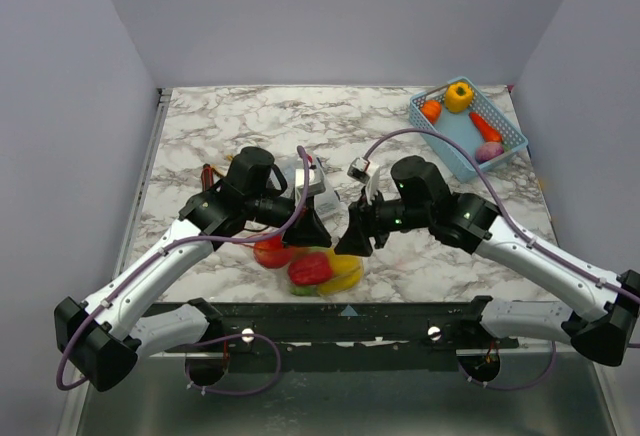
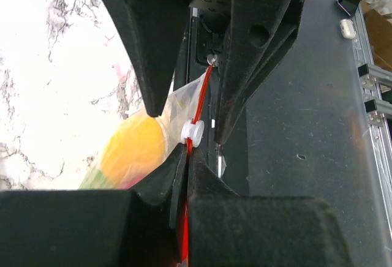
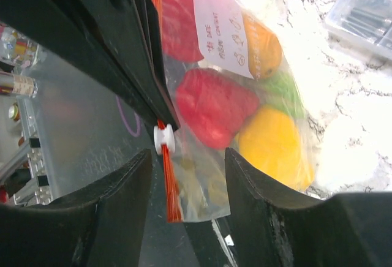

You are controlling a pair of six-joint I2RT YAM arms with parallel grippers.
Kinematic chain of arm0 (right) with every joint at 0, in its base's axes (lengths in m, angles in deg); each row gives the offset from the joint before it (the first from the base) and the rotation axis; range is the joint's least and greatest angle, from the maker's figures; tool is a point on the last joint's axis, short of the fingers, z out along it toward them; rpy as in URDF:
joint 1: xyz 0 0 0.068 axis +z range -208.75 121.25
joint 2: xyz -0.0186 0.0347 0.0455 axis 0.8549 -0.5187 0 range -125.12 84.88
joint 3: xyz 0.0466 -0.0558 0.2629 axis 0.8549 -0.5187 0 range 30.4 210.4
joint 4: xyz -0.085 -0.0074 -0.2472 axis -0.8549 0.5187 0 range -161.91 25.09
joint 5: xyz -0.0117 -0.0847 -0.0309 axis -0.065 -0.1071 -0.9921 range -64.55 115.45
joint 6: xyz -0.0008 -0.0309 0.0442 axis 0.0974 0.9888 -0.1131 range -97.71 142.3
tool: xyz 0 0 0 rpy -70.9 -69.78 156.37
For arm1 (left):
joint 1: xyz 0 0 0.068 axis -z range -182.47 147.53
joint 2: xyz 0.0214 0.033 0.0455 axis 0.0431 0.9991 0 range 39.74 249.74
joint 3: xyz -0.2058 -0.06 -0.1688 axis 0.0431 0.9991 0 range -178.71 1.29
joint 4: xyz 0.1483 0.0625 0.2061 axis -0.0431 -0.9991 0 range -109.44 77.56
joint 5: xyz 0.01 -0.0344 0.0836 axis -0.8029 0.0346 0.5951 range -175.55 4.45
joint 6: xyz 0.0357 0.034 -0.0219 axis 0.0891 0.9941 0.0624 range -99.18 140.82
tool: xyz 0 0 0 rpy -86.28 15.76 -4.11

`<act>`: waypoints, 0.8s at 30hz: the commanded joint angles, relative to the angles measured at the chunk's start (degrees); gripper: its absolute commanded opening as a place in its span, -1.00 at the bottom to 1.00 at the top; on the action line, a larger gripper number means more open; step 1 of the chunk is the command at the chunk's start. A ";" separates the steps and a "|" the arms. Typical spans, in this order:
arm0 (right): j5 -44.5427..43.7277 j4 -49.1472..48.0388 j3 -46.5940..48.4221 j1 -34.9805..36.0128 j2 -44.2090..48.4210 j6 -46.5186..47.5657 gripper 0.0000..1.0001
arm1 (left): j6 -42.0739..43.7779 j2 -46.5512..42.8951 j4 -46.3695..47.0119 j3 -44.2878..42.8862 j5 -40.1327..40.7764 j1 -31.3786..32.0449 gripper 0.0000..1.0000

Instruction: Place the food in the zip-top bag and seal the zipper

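the zipper (image 3: 169, 187) is running straight from left gripper (image 2: 185, 155), pinching it tight, to right gripper (image 3: 188, 157), straddling it with jaws apart.

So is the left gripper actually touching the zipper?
Touching. Left wrist view: the left gripper is shut on the zipper, the red strip pinched between its jaws.

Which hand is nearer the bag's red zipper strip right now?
Left. The left hand is shut on the zipper strip, touching it; the right hand is open, its fingers either side of it, apart.
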 commanded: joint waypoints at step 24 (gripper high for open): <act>-0.21 11.31 7.61 0.42 -2.98 10.79 -0.99 | -0.32 -0.68 2.65 -0.44 -3.29 0.23 -1.00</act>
